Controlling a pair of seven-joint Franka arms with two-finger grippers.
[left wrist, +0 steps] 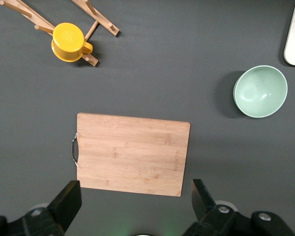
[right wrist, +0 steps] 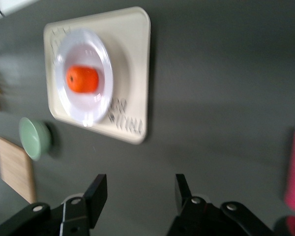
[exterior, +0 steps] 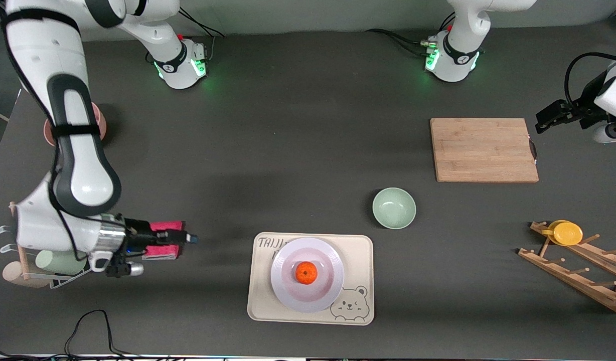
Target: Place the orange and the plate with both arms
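Bright orange (exterior: pixel 306 273) on glossy pale plate (exterior: pixel 328 296), plate on bear tray (exterior: pixel 358 260), right gripper (right wrist: pixel 140 191) and left gripper (left wrist: pixel 135 199) spread empty, fingertips in view.

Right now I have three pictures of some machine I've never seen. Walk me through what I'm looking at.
Two white robot arms stand at a dark table. The big picture looks down from a high camera facing them; the other two come from cameras on each arm's wrist.

The orange lies on the plate, which sits on a beige bear tray. A green bowl sits farther from the front camera than the tray, and a wooden cutting board farther still. A yellow cup hangs on a wooden rack at the left arm's end.

The right gripper hovers beside the tray, toward the right arm's end, jaws open, holding nothing. The left gripper hangs open over the board's edge, also holding nothing.
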